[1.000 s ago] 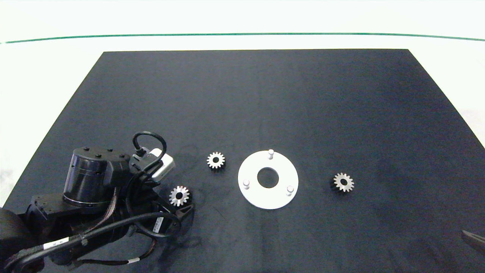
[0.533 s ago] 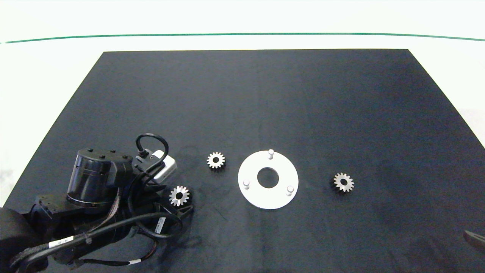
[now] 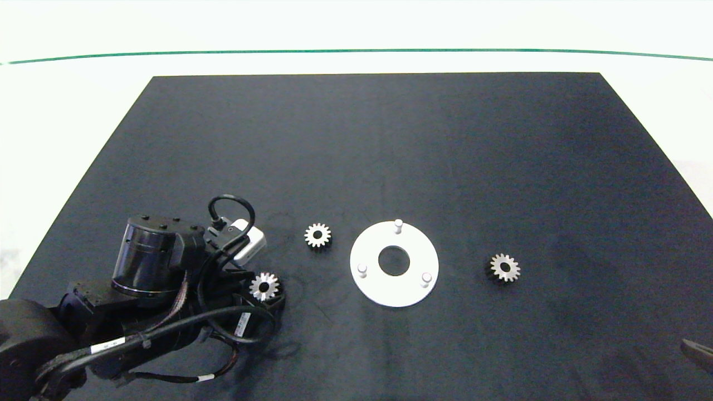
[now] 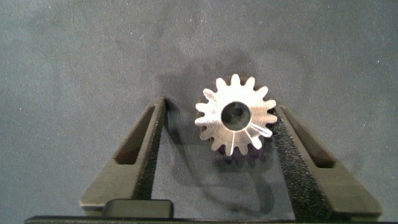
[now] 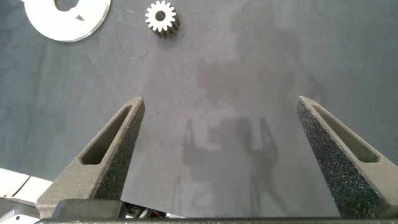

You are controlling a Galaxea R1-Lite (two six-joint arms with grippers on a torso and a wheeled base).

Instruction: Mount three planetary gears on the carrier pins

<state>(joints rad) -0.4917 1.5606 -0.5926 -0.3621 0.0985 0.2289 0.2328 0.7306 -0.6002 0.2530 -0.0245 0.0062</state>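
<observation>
- Two grey fingers of the left gripper (image 4: pixel 219 152) stand spread wider than the gear between them; one ribbed pad (image 4: pixel 287 155) touches the gear's teeth, the other pad stands apart from it, so the jaws are not clamped.
- That nearest gear (image 4: pixel 235 119) lies flat on the mat, bore axis upright; silver-grey metal, spur teeth, round centre bore, face bright with fine radial scratches. In the head view it sits at the tip of the left gripper (image 3: pixel 266 294), left of the disc.
- A second gear (image 3: pixel 317 235), same form, lies flat just beside the disc's left edge, apart from it.
- The white disc (image 3: pixel 412 289) is flat and round with a large central hole, matte in finish; the three carrier pins (image 3: pixel 397 225) stand upright on it as short white cylinders, evenly spaced, all bare.
- A third gear (image 3: pixel 505 268) lies flat to the right of the disc, well apart; the right wrist view also shows it (image 5: pixel 161 17).
- The right gripper (image 5: pixel 217 155) hangs at the table's near right corner, fingers spread wide, holding nothing.
- The black mat (image 3: pixel 390 139) is cloth-like, faintly scuffed.
</observation>
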